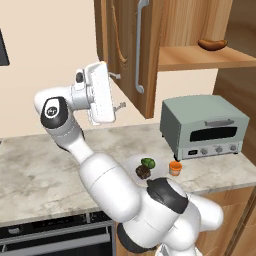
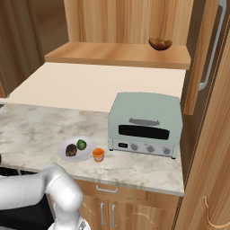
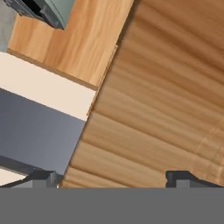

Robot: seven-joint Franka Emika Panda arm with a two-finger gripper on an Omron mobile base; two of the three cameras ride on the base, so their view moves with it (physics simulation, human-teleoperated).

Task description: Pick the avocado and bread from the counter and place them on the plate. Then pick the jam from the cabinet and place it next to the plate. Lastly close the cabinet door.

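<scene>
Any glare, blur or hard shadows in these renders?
Left base view: flat even light, soft shadow under the plate, no glare. Right base view: sharp, the toaster oven evenly lit. Hand view: the cabinet door wood grain looks soft and smeared up close.

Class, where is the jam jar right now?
The jam stands on the counter, just right of the plate and in front of the toaster oven's left corner.

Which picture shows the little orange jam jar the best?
The right base view: the jam stands in the open on the counter, beside the plate. In the left base view the jam is also whole, but the robot's arm crowds close beside it. The hand view faces the cabinet door.
</scene>
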